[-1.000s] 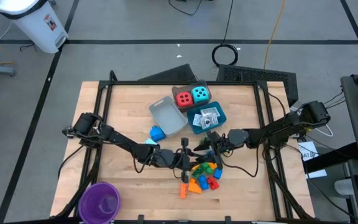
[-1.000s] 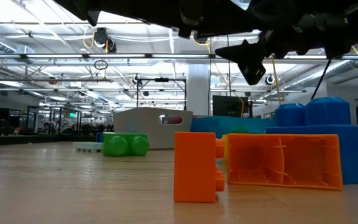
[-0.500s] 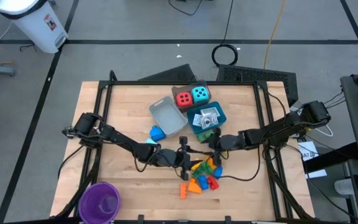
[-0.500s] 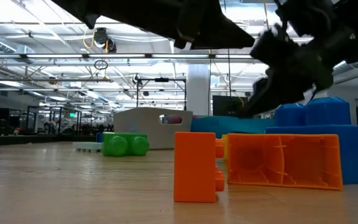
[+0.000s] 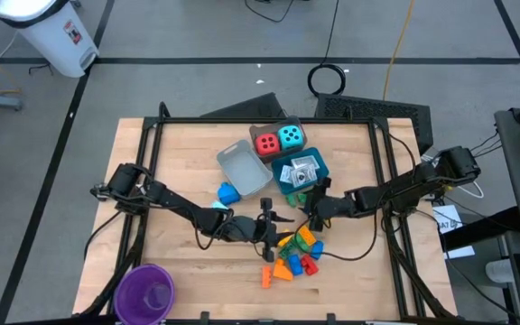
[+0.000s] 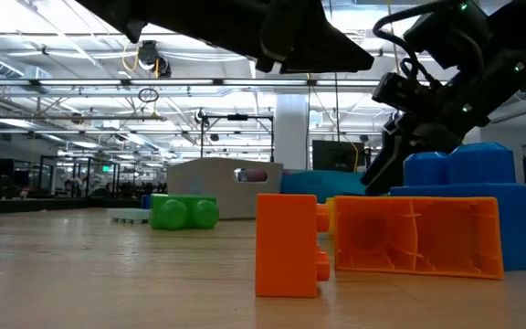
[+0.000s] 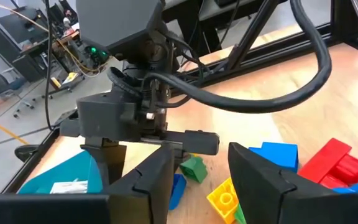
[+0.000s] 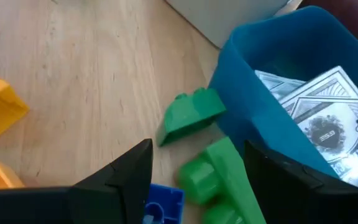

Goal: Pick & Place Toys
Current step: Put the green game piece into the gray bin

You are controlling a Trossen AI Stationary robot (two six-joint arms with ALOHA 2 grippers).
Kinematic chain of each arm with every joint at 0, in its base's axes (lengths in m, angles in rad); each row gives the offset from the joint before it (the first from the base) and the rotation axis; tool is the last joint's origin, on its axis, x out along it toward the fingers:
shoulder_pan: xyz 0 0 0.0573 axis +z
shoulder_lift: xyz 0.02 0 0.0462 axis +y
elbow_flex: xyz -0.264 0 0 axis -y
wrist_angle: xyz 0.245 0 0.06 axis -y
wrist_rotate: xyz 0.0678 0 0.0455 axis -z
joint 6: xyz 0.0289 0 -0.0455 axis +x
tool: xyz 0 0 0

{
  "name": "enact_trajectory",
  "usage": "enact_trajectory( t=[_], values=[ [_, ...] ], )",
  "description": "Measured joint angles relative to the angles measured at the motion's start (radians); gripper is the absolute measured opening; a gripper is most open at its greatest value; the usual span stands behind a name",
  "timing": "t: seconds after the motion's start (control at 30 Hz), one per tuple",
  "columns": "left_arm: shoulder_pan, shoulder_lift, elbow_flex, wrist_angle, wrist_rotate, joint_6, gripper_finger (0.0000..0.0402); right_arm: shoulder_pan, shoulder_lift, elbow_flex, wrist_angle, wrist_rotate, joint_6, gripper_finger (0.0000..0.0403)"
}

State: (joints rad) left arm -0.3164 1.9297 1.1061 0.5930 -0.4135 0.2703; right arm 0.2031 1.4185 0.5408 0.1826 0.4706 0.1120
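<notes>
A pile of red, blue, yellow, green and orange bricks (image 5: 293,254) lies on the table in front of both grippers. Two green bricks (image 8: 191,116) (image 8: 218,173) lie beside the blue tray (image 8: 272,74), which holds white packets (image 8: 324,121). My right gripper (image 8: 197,180) is open and slants down over them, one green brick lying between its fingers, apart from both. My left gripper (image 7: 199,177) is open and empty, level above the pile, facing the right gripper. The red die (image 5: 266,143) and cyan die (image 5: 290,136) sit in a tray at the back.
A grey tray (image 5: 245,168) stands left of the blue tray, and a single blue brick (image 5: 229,192) lies on the wood near it. A purple cup (image 5: 144,291) stands at the near left corner. Black frame rails run along the table's sides.
My right gripper has tipped downward, rolled and sunk toward the green bricks beside the blue tray. The bricks and trays lie as before.
</notes>
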Motion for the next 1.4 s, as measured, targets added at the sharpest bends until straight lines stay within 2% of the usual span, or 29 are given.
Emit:
enact_trajectory(
  t=[0.2, 0.27, 0.43, 0.63, 0.7, 0.83, 1.0, 1.07, 1.4],
  values=[
    [0.0, 0.0, 0.001, 0.0, 0.001, -0.022, 0.0141, -0.021, 0.001, -0.049, -0.001, -0.005, 0.059, 0.0226],
    [0.0, -0.001, 0.001, 0.0, 0.002, -0.022, 0.0137, -0.033, 0.0, -0.061, 0.011, -0.039, 0.08, 0.0226],
    [0.001, -0.001, 0.001, 0.0, 0.002, -0.021, 0.0132, -0.047, -0.003, -0.071, 0.047, -0.198, 0.119, 0.0226],
    [0.003, -0.001, 0.001, 0.0, 0.002, -0.017, 0.0131, -0.042, 0.002, -0.075, 0.203, -0.478, 0.138, 0.0226],
    [0.003, -0.001, 0.001, 0.0, 0.002, -0.016, 0.0132, -0.034, 0.004, -0.079, 0.261, -0.508, 0.136, 0.0226],
    [0.002, -0.001, 0.001, 0.0, 0.002, -0.015, 0.0132, -0.004, 0.002, -0.076, 0.337, -0.488, 0.09, 0.0226],
    [0.002, -0.001, 0.001, 0.0, 0.002, -0.017, 0.0131, 0.037, 0.003, -0.076, 0.286, -0.326, -0.046, 0.0226],
    [0.002, -0.001, 0.001, 0.0, 0.002, -0.018, 0.0131, 0.044, 0.008, -0.076, 0.251, -0.296, -0.059, 0.0226],
    [0.002, -0.001, 0.001, 0.0, 0.002, -0.021, 0.0131, 0.009, 0.155, -0.075, 0.28, -0.292, -0.064, 0.0225]
  ],
)
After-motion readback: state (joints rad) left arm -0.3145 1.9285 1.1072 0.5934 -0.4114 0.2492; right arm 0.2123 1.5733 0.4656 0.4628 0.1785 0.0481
